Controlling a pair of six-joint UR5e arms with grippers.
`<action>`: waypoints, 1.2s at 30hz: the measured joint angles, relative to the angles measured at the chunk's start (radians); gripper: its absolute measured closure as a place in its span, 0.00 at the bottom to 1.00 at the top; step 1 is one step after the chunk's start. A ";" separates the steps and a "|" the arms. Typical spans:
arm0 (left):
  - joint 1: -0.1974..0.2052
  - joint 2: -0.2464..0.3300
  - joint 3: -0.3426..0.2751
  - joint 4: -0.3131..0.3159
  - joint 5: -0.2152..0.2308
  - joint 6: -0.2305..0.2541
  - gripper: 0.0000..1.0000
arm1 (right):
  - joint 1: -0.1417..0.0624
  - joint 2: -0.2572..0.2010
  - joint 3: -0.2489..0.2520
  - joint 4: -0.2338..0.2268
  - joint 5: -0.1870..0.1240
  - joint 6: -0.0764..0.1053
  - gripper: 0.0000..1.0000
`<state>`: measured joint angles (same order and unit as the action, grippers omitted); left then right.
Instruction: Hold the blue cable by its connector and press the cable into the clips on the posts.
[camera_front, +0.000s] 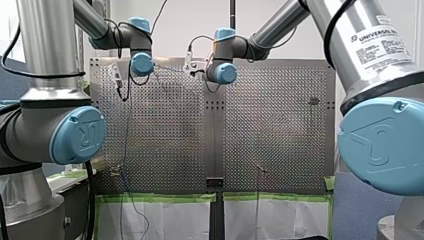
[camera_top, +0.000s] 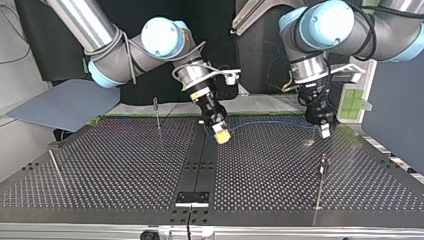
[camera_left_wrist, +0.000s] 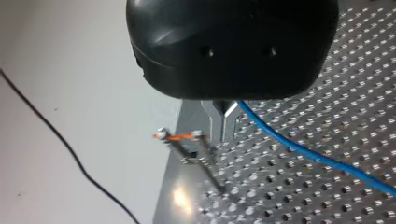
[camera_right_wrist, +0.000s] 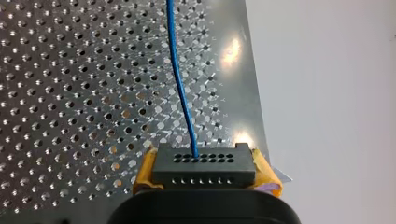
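Note:
In the right wrist view my right gripper (camera_right_wrist: 204, 164) is shut on the black connector (camera_right_wrist: 204, 171), with a yellow pad on each side of it. The blue cable (camera_right_wrist: 180, 79) leaves the connector and runs ahead over the perforated plate. My left gripper (camera_left_wrist: 223, 134) has its metal fingers shut on the blue cable (camera_left_wrist: 303, 151), which trails off to one side. A post with an orange-marked clip (camera_left_wrist: 187, 137) stands just beside those fingers. In the top view the cable (camera_top: 270, 121) spans from my right gripper (camera_top: 221, 135) to my left gripper (camera_top: 324, 129), both high over the far part of the table.
More thin posts stand on the perforated table (camera_top: 125, 175): one at the top view's left rear (camera_top: 157, 112), one at the right front (camera_top: 322, 167), one at the far left (camera_top: 55, 167). A black bracket (camera_top: 192, 197) sits on the middle seam near the front edge.

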<state>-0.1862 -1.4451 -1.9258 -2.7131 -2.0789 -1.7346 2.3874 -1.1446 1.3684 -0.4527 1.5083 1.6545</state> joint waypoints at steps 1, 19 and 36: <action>0.003 0.000 0.006 -0.002 0.001 0.000 1.00 | 0.001 0.005 -0.006 0.004 0.000 0.000 1.00; 0.146 -0.043 0.056 -0.007 0.118 -0.002 1.00 | 0.034 0.086 -0.146 0.045 0.003 0.001 1.00; 0.227 -0.079 0.130 -0.008 0.219 -0.008 1.00 | 0.038 0.113 -0.214 0.053 0.007 0.001 1.00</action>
<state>0.0408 -1.5237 -1.7954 -2.7212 -1.8594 -1.7431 2.4254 -1.0312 1.1539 -0.3998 1.5157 1.6555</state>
